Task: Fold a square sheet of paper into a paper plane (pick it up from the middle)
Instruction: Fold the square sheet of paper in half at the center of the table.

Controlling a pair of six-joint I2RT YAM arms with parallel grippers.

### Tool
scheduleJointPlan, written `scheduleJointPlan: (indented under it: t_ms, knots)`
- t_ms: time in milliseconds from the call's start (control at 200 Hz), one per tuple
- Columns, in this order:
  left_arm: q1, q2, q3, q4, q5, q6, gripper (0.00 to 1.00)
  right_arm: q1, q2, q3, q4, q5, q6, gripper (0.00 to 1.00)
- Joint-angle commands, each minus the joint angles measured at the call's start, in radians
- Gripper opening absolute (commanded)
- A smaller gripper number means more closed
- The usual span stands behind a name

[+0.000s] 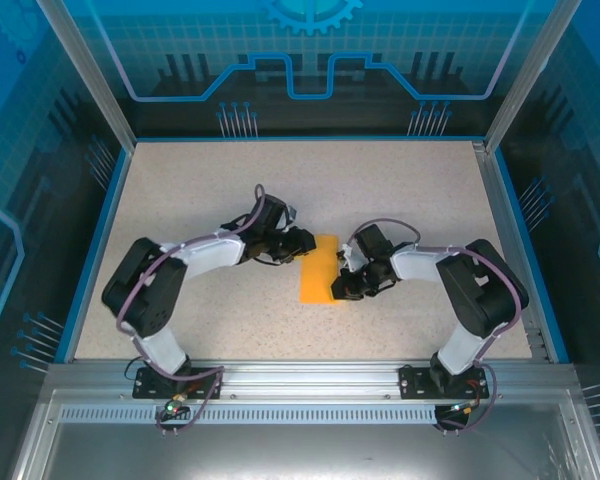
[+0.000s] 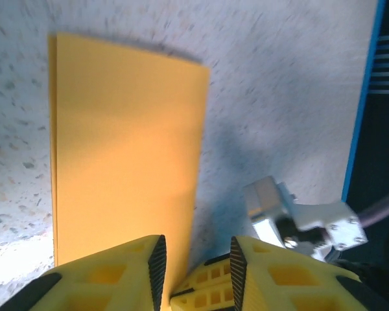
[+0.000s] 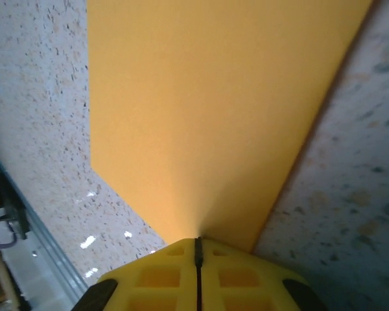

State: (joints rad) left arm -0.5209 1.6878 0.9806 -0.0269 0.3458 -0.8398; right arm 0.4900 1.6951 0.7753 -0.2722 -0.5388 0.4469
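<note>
The square sheet of paper (image 1: 318, 268) lies mid-table as a narrow orange rectangle, folded in half. In the left wrist view the paper (image 2: 123, 142) runs under the left finger, its right edge ending in the gap between the jaws. My left gripper (image 1: 305, 243) (image 2: 196, 259) sits at the sheet's upper left edge, open, with the jaws a little apart. My right gripper (image 1: 338, 290) (image 3: 198, 243) is at the lower right edge, jaws pressed together. The paper (image 3: 207, 110) reaches right into its fingertips and looks slightly lifted there.
The speckled table (image 1: 210, 190) is bordered by a blue rim (image 1: 100, 240) and metal frame posts. Part of the right arm's wrist (image 2: 292, 214) shows close beside the left fingers. Both arms bend inward toward the middle.
</note>
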Motion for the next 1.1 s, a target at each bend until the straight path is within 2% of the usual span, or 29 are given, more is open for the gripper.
scheduleJointPlan:
  t_ms: [0, 100, 165, 260, 435, 640, 1095]
  knots:
    - [0.026, -0.059, -0.056, -0.057, -0.106, -0.027, 0.36, -0.003, -0.043, 0.069, -0.165, 0.067, -0.081, 0.08]
    - [0.055, -0.091, -0.091, -0.065, -0.11, -0.031, 0.38, -0.003, -0.125, 0.091, -0.145, 0.079, -0.027, 0.15]
    - [0.068, -0.11, -0.107, -0.065, -0.105, -0.03, 0.39, -0.018, -0.14, 0.097, -0.134, 0.137, 0.03, 0.15]
    - [0.079, -0.122, -0.118, -0.064, -0.093, -0.024, 0.4, -0.032, -0.099, 0.098, -0.092, 0.184, 0.11, 0.13]
    - [0.081, -0.122, -0.122, -0.064, -0.068, -0.021, 0.41, -0.032, 0.015, 0.137, 0.039, 0.134, 0.204, 0.11]
    - [0.082, -0.135, -0.13, -0.078, -0.066, -0.012, 0.42, -0.04, 0.078, 0.163, 0.027, 0.162, 0.194, 0.08]
    - [0.084, -0.113, -0.114, -0.072, -0.036, -0.012, 0.42, -0.044, 0.121, 0.118, 0.082, 0.123, 0.184, 0.1]
